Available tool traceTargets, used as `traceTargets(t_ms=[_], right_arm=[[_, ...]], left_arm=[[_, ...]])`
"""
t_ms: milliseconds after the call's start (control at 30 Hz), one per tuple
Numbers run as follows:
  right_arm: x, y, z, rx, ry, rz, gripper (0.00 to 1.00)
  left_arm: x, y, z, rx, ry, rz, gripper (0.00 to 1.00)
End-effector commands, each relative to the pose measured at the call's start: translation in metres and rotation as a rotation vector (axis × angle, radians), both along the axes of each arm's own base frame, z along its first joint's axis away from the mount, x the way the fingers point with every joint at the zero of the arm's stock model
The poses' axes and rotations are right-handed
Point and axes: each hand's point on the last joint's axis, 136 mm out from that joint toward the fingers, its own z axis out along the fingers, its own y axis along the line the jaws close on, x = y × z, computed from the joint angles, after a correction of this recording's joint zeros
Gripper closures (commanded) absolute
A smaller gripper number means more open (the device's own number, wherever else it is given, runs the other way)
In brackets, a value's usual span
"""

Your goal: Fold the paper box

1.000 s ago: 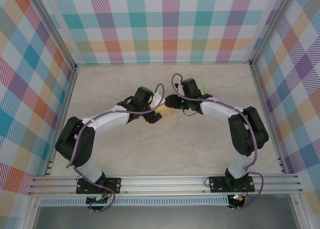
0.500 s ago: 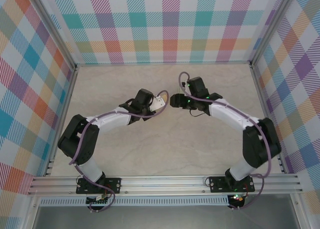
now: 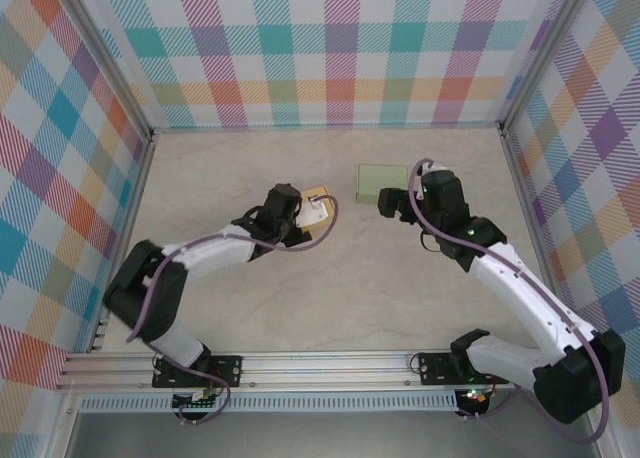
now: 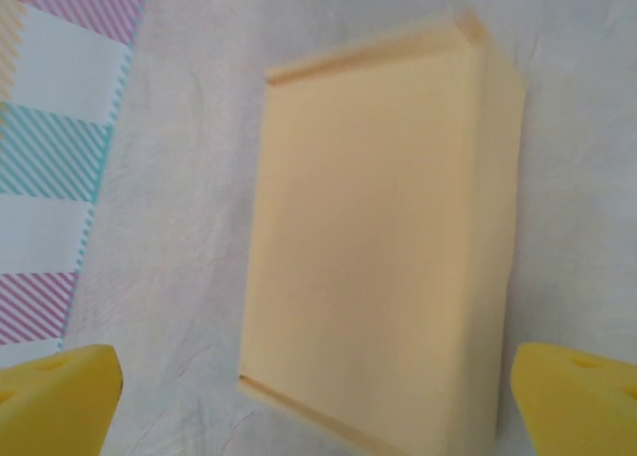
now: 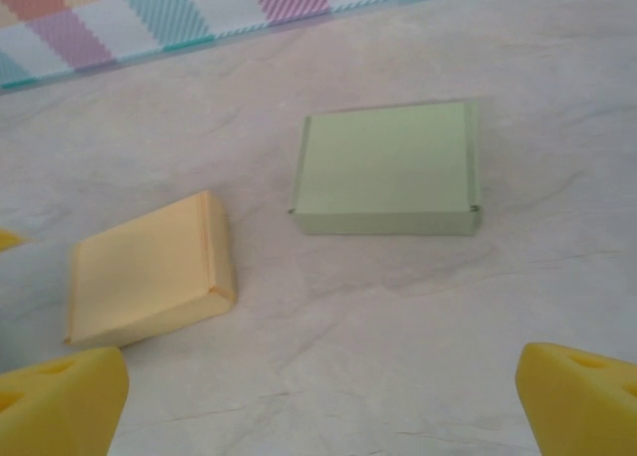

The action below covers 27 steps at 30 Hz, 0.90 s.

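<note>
Left gripper (image 4: 317, 404): jaws spread wide, holding nothing; positioned over the left side of the orange box.
Right gripper (image 5: 320, 401): jaws spread wide, holding nothing; clear of both boxes, on their near right.
Orange box (image 4: 383, 247): folded shut, flat on the table (image 5: 418, 307), mid-table.
Green box (image 5: 386, 167): folded shut, flat on the table, right of and slightly farther than the orange box, not touching it.

Yellow paper box (image 3: 320, 206) is partly covered by the left gripper (image 3: 301, 216) from above. Beside it, the gripper's fingertips (image 4: 60, 401) get clipped at the wrist view's corners, tbh.
</note>
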Motion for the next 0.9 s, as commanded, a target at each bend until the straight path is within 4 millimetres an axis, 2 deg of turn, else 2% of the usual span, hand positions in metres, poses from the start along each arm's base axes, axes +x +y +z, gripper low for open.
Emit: traceTargets(t_ms=[0,100,167,233,367,500,600,700,867], right_arm=[[0.003,-0.035,-0.001,-0.153,-0.078,-0.115,0.0],[0.006,-0.039,-0.009,-0.238,-0.134,-0.094,0.0],[0.009,-0.044,-0.014,-0.279,-0.161,-0.101,0.0],[0.013,-0.048,-0.019,-0.311,-0.186,-0.12,0.0],[0.02,-0.046,-0.034,-0.378,-0.266,-0.085,0.0],[0.028,-0.048,-0.042,-0.452,-0.383,-0.035,0.0],[0.034,-0.055,-0.057,-0.453,-0.369,-0.028,0.0],[0.038,-0.063,-0.07,-0.447,-0.358,-0.037,0.0],[0.042,-0.073,-0.087,-0.394,-0.368,-0.057,0.0]], left_arm=[[-0.023,0.004,0.042,-0.203,-0.024,0.052,0.0],[-0.044,0.02,0.056,-0.306,-0.039,0.101,0.0],[-0.049,0.04,0.061,-0.363,-0.082,0.182,0.0],[-0.049,0.066,0.063,-0.401,-0.132,0.302,0.0],[-0.044,0.133,0.058,-0.486,-0.206,0.608,0.0],[-0.042,0.182,0.044,-0.683,-0.24,0.793,0.0],[-0.042,0.2,0.032,-0.806,-0.271,0.833,0.0],[-0.042,0.214,0.025,-0.825,-0.33,0.857,0.0],[-0.026,0.221,0.01,-0.882,-0.316,0.868,0.0]])
